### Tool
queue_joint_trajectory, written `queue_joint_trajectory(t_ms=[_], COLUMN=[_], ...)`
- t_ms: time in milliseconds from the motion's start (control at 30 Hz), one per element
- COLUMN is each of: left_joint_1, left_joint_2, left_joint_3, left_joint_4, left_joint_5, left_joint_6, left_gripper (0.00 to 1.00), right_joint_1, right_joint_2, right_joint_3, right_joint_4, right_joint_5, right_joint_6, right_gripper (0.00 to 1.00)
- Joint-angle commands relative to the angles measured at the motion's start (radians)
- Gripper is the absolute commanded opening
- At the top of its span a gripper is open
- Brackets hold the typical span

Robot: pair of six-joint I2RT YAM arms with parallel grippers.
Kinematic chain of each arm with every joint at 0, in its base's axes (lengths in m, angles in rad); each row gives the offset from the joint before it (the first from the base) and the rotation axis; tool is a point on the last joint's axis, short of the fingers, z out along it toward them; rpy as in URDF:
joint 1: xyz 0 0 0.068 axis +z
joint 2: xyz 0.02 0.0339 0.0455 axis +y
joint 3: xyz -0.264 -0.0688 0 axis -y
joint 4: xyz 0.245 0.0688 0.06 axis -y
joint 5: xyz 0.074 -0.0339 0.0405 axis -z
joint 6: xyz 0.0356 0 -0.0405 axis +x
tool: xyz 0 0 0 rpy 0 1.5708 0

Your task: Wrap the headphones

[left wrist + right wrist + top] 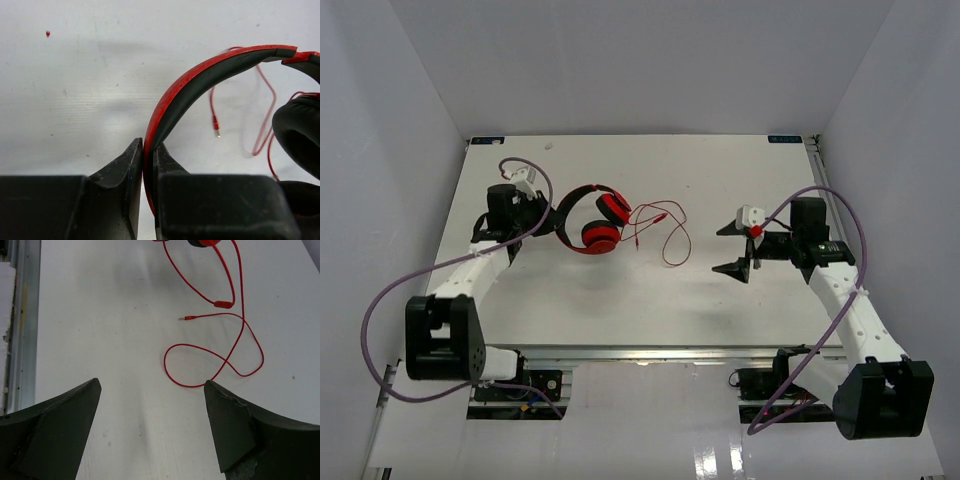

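Note:
The red headphones are held up over the white table left of centre, their cups folded inward. My left gripper is shut on the left part of the headband. In the left wrist view the red and black headband runs down between my shut left gripper, with a black ear pad at the right. The thin red cord lies in loose loops to the right of the headphones. My right gripper is open and empty, right of the cord. In the right wrist view the cord and its plug lie ahead of the right gripper.
The table is white, with white walls on three sides. A metal rail runs along the table's edge in the right wrist view. Purple robot cables hang beside both arms.

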Motion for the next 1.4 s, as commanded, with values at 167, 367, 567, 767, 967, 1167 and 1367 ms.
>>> queue_joint_trajectory(t_ms=[167, 367, 567, 767, 967, 1167, 1367], left_joint_1=[-0.205, -0.234, -0.234, -0.234, -0.234, -0.234, -0.234], left_joint_2=[-0.331, -0.405, -0.429, -0.443, -0.466, -0.476, -0.433], left_joint_3=[0.042, 0.053, 0.077, 0.077, 0.074, 0.052, 0.022], left_joint_4=[-0.151, -0.197, -0.218, -0.220, -0.225, -0.225, -0.192], left_joint_5=[-0.419, -0.401, -0.335, -0.299, -0.280, -0.281, -0.272], left_joint_6=[0.251, 0.262, 0.242, 0.215, 0.192, 0.172, 0.099], left_gripper=[0.00, 0.00, 0.00, 0.00, 0.00, 0.00, 0.00], right_joint_1=[0.271, 0.280, 0.317, 0.400, 0.442, 0.447, 0.447], right_joint_2=[0.110, 0.217, 0.226, 0.244, 0.336, 0.378, 0.223], right_joint_3=[0.262, 0.352, 0.285, 0.225, 0.273, 0.350, 0.409], right_joint_4=[0.192, 0.106, -0.013, 0.041, 0.103, 0.024, 0.071], right_joint_5=[0.235, 0.166, 0.143, 0.247, 0.362, 0.387, 0.342], right_joint_6=[0.175, 0.030, -0.116, -0.112, -0.060, -0.071, 0.005], right_gripper=[0.90, 0.90, 0.90, 0.95, 0.79, 0.12, 0.08])
